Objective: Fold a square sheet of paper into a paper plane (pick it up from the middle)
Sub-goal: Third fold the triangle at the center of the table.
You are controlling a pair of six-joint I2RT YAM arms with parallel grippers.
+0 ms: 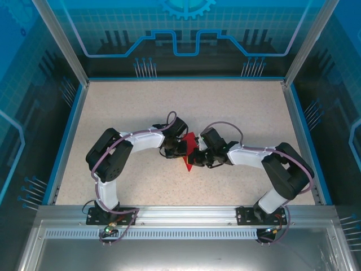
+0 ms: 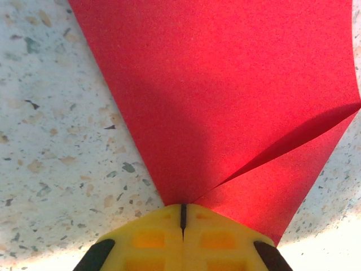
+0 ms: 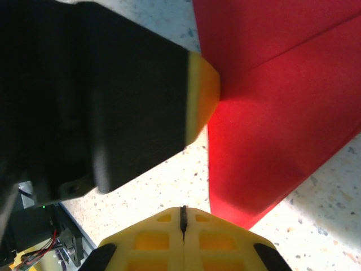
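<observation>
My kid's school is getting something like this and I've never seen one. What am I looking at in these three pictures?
Two robot arms stand at a speckled table. The wide picture is from a camera above and behind them: left arm, right arm. The other two are from cameras on the wrists, looking past yellow fingertips. A folded red paper lies on the table between the arms. The left gripper and right gripper are both shut, tips at the paper's edge; whether either pinches it I cannot tell. The black shape in the right wrist picture is the left gripper.
</observation>
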